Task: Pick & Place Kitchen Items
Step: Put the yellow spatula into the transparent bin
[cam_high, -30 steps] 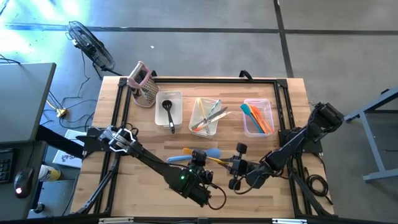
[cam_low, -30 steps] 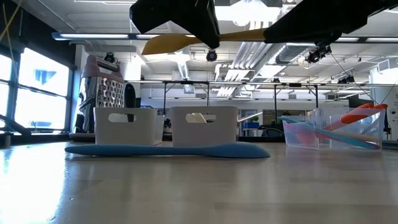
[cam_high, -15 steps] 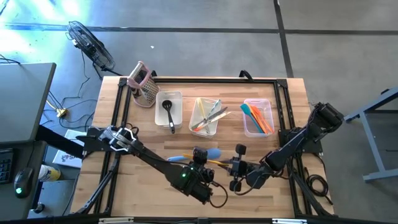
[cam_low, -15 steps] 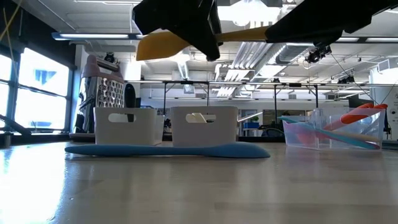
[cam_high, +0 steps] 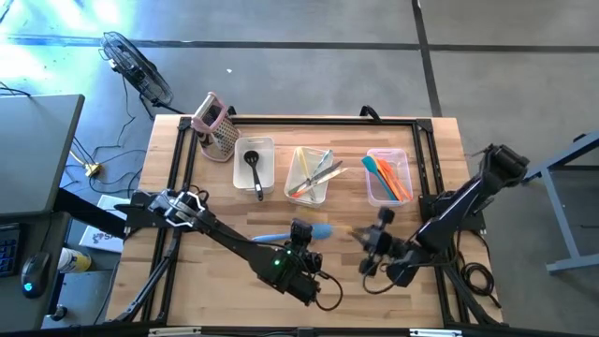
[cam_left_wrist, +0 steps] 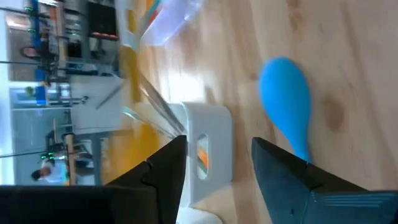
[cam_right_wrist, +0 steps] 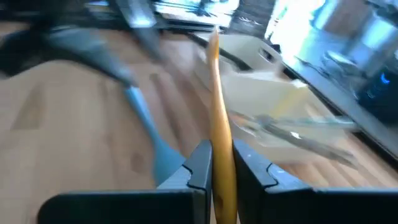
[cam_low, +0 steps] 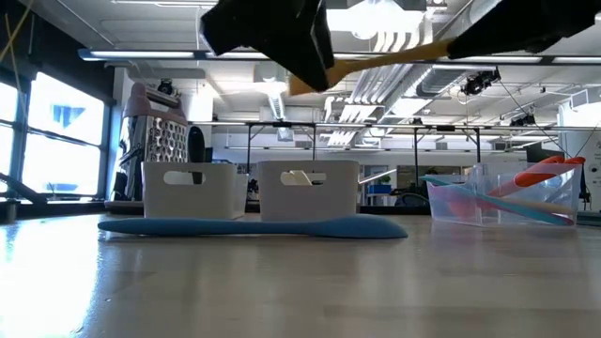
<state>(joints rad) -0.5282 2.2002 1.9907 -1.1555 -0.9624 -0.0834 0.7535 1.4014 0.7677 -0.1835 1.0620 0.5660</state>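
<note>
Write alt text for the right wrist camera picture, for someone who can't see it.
The right tool is shut on a yellow spatula and holds it above a wooden table. A blue spatula lies on the table below, and white bins stand beyond.

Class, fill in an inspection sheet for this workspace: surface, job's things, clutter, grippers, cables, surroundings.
Surface: wooden table, black frame.
Job's things: blue spatula lying on the table; yellow spatula held in the air; ladle in the left bin; utensils in the middle bin; spatulas in the right bin.
Clutter: grater at the back left corner.
Grippers: left gripper open above the blue spatula; right gripper shut on the yellow spatula.
Cables: loops by the arm bases; wires on the floor, left.
Surroundings: fan on the floor, desk at left.
</note>
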